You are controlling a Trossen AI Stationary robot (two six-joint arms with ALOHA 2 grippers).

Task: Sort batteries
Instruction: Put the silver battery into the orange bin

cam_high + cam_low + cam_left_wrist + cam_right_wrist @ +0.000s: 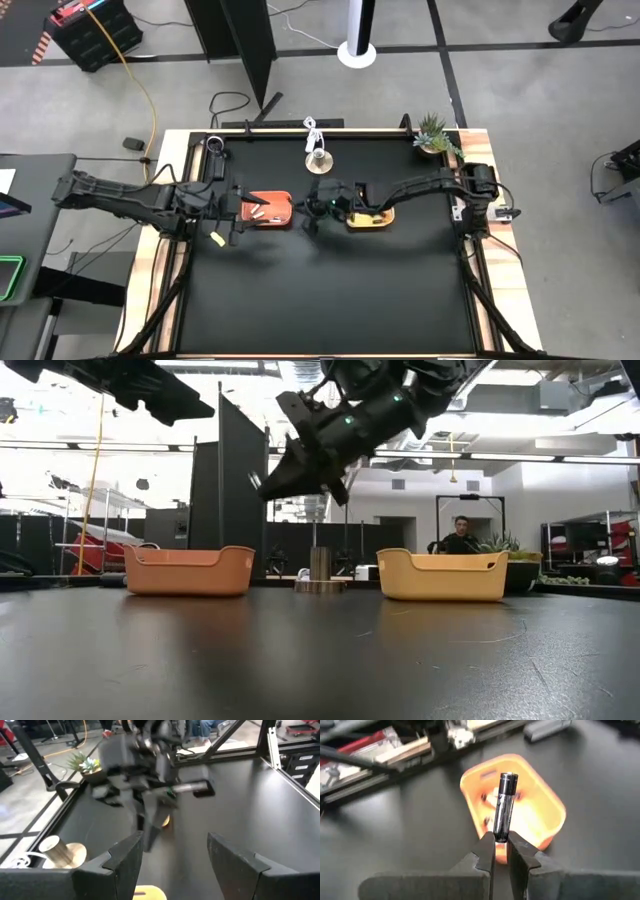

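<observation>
Batteries: small rigid cylindrical cells, some silvery-white, some dark. One dark cell with a silvery cap (505, 807) is pinched by its lower end between the right gripper (501, 845), its narrow fingers closed on it and most of the cell's length standing out beyond the tips. In the right wrist view it hangs over the orange plastic tray (547, 802), which already holds a few pale cells (492, 800). The high view puts the right gripper (316, 205) between the orange tray (281, 222) and the yellow plastic tray (384, 219), above the black tabletop (330, 290).

Handling, as a judgement: the cell looks light, stiff and smooth-skinned, so it should not deform, but it could swivel or slip in an end-on pinch. A grip across the middle of the barrel would be steadier. It is round, so it will roll once released; a low release inside a tray wall seems wise. Not fragile.

Left gripper (172, 862): fingers spread wide, nothing between them. The high view places the left gripper (228, 208) beside the orange tray's outer end. A small yellowish piece (216, 240) is on the left arm near it; what it is cannot be told.

Round metal-and-wood object with a white cable (318, 157) sits at the far edge, apart from the work.
</observation>
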